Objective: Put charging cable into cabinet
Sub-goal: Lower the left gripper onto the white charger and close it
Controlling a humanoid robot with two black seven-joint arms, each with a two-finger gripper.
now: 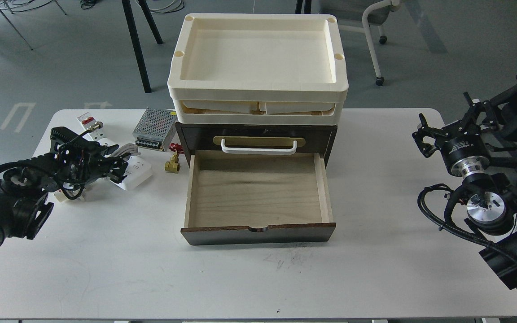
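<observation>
**Left gripper on the power strip, drawer open**

Grey floor and chair legs lie beyond our white table [375, 269]. At its middle stands the cabinet [258, 134], dark brown, with a white handle [258, 148] on a brass plate. Its lower drawer [258, 197] is pulled fully out toward us, showing a bare pale wood bottom. Two cream plastic trays [258, 58] are stacked on the cabinet's top.

Left of the cabinet, the charging cable [135, 172] lies on the table, a white power strip with its cord coiled about it. Our left gripper [114, 167] is down on it, fingers either side of its near part; we cannot tell whether they are clamped. Behind the strip sit a perforated silver power supply [155, 128], a small white breaker [89, 122] and a brass valve [172, 165].

Our right gripper [422, 134] hangs above the table's right edge, well apart from everything, fingers spread.
</observation>
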